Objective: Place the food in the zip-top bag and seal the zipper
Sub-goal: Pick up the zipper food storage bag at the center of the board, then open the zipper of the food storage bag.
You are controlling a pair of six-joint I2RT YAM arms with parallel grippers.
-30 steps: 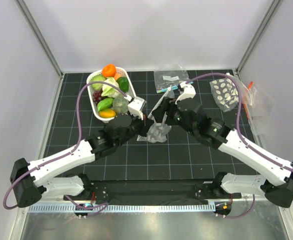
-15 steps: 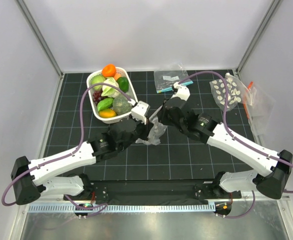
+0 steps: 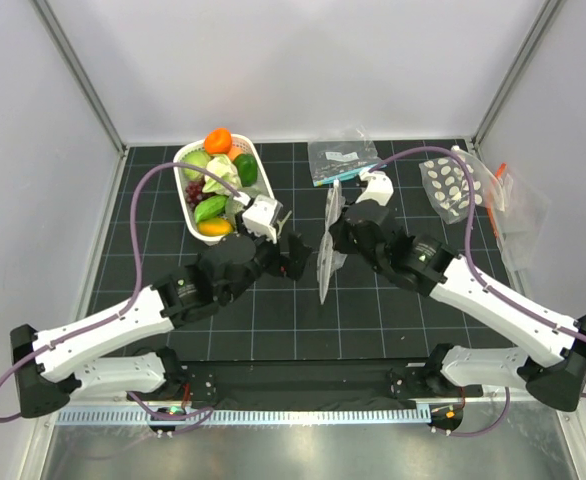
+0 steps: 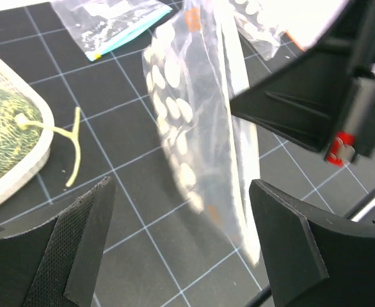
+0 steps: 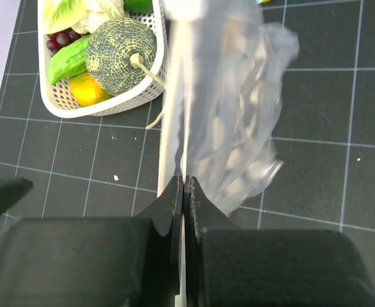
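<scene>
The zip-top bag [image 3: 326,258], clear with white ovals, hangs edge-on above the mat. My right gripper [image 3: 334,230] is shut on its zipper [image 5: 173,102], the pale strip running straight out from the closed jaws [image 5: 183,180]; the bag's body [image 5: 239,128] billows to the right. Just left of the bag, my left gripper [image 3: 297,258] stands open; the bag [image 4: 178,121] hangs beyond its spread fingers [image 4: 79,246], untouched. The food sits in the white basket [image 3: 188,210]: a netted green melon [image 5: 120,54], an orange [image 3: 217,140], a white cauliflower [image 3: 220,176], green pieces and a yellow piece [image 3: 214,227].
A smaller clear bag with a teal strip [image 3: 341,158] lies behind the grippers. A dotted bag with an orange-red strip [image 3: 449,185] lies at the right, another clear bag [image 3: 518,205] beyond it. The basket rim [image 4: 21,176] is close to my left fingers.
My left gripper has let go of the bag, opened and drawn back left. My right gripper has shut on the bag's rim, so it hangs edge-on.
</scene>
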